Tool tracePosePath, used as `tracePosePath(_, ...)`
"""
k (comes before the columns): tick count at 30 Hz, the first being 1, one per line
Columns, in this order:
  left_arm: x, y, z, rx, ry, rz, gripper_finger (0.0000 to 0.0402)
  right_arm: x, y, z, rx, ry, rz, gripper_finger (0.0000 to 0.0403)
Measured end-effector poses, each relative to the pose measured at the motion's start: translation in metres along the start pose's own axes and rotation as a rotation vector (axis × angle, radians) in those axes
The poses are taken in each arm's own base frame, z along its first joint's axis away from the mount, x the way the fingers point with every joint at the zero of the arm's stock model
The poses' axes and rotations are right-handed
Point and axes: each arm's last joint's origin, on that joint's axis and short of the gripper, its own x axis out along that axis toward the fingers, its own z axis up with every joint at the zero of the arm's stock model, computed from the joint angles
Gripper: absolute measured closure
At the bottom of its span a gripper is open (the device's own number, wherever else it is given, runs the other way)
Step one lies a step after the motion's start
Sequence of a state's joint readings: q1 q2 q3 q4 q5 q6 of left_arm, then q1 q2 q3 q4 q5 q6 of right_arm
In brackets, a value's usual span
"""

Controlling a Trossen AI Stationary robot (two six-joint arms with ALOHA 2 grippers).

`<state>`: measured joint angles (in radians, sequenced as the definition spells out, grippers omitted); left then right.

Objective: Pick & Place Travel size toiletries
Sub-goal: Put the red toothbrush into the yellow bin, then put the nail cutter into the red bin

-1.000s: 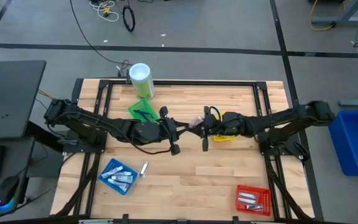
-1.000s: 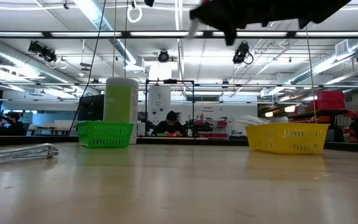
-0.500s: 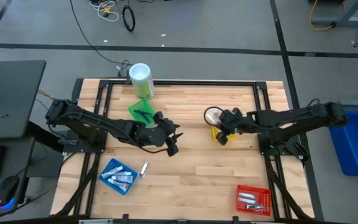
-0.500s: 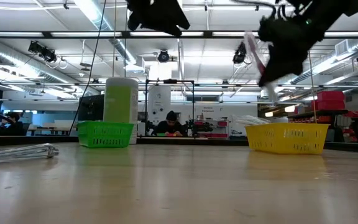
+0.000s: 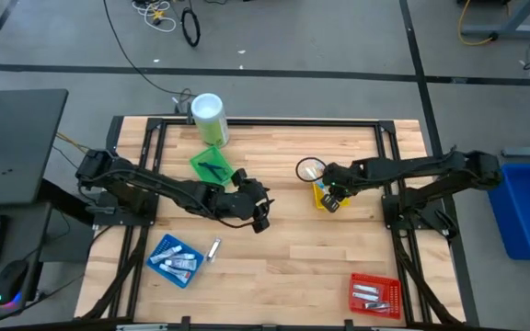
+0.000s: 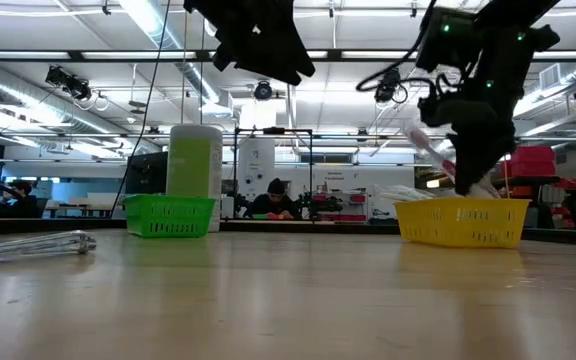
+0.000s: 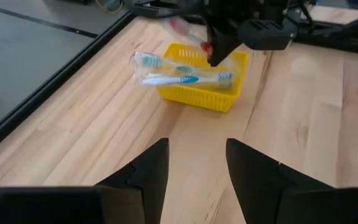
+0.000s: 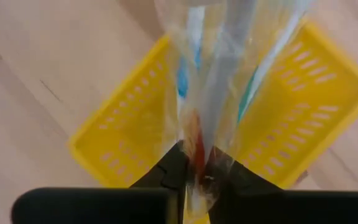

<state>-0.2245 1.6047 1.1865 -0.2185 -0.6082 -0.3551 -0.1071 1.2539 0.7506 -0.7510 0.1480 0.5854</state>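
High view: my right tool (image 5: 331, 195) hangs over the yellow tray (image 5: 323, 199) near the middle of the bench (image 5: 293, 248), its fingers pinched on a clear-wrapped toothbrush (image 8: 211, 74) that sticks up and out to the side. In the right wrist view the wrapper with its pink and blue handles runs from my closed fingertips (image 8: 173, 171) above the tray's slotted floor. The left wrist view shows two more blue toothbrushes (image 7: 166, 71) lying across that tray, one end sticking out past its rim. My left tool (image 5: 258, 213) hovers above bare bench, just past the green tray (image 5: 212, 165), fingers spread and holding nothing. Small white tubes (image 5: 175, 259) lie in the blue tray (image 5: 160, 246), one silvery tube (image 5: 213, 247) lies on the bench beside it, and more tubes sit in the red tray (image 5: 375, 294).
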Motion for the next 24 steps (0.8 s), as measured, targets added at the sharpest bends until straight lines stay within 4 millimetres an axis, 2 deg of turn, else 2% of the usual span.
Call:
tracePosePath(6,0.001,0.000,-0.002,0.037,0.021,-0.015,0.0232,0.015,0.001,0.001,-0.018,0.069,-0.024,0.0339)
tracePosePath(11,0.001,0.000,-0.004,0.044,0.034,-0.012,0.0232,0.016,0.000,0.002,-0.030,0.073,-0.028,0.0296)
tracePosePath(14,0.001,0.000,-0.006,0.049,0.063,-0.029,0.0232,0.011,-0.001,0.003,-0.025,0.072,-0.030,0.0267)
tracePosePath(18,0.000,0.001,-0.016,0.030,0.183,-0.089,0.0232,-0.002,0.003,0.014,-0.063,0.029,-0.005,0.0231)
tracePosePath(24,-0.005,0.003,-0.038,-0.148,0.457,-0.101,0.0232,-0.020,0.017,0.040,-0.126,-0.154,0.095,0.0200)
